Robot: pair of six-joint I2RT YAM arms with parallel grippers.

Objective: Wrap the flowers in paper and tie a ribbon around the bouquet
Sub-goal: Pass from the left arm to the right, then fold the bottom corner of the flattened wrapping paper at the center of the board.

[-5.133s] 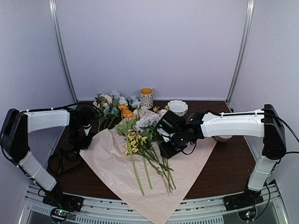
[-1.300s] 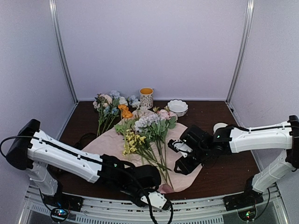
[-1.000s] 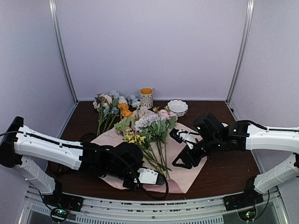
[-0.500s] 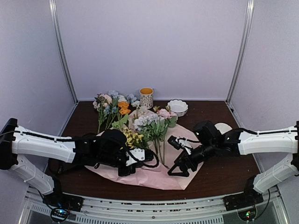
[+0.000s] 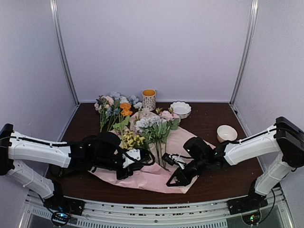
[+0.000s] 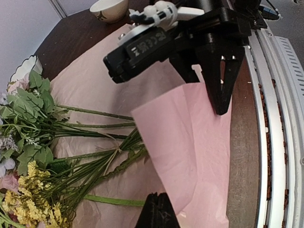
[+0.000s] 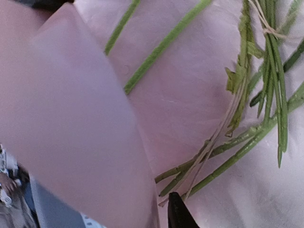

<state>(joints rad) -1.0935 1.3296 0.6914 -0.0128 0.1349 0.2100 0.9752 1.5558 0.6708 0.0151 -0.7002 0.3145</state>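
Observation:
The flowers (image 5: 152, 126) lie loose on the pale pink paper (image 5: 156, 179), stems (image 6: 95, 128) towards me. My left gripper (image 5: 135, 166) is shut on a folded-over flap of paper (image 6: 190, 142), pinched at its black tips (image 6: 159, 209). My right gripper (image 5: 172, 180) is low at the paper's front right; in the left wrist view its fingers (image 6: 221, 107) converge on the flap's edge. In the right wrist view one fingertip (image 7: 176, 216) shows beside the raised fold (image 7: 71, 118), and the other is hidden behind it. The ribbon is hidden. No wrapped bouquet shows.
A second bunch of flowers (image 5: 110, 107) lies at the back left. Behind the paper stand a patterned mug (image 5: 149, 99) and a white scalloped bowl (image 5: 181, 109). A cream bowl (image 5: 226, 132) sits right. The metal rail (image 6: 280, 142) runs along the table's near edge.
My left gripper carried the near paper corner up and back over the stem ends. My right gripper dropped to the paper's front right edge and its fingers closed in.

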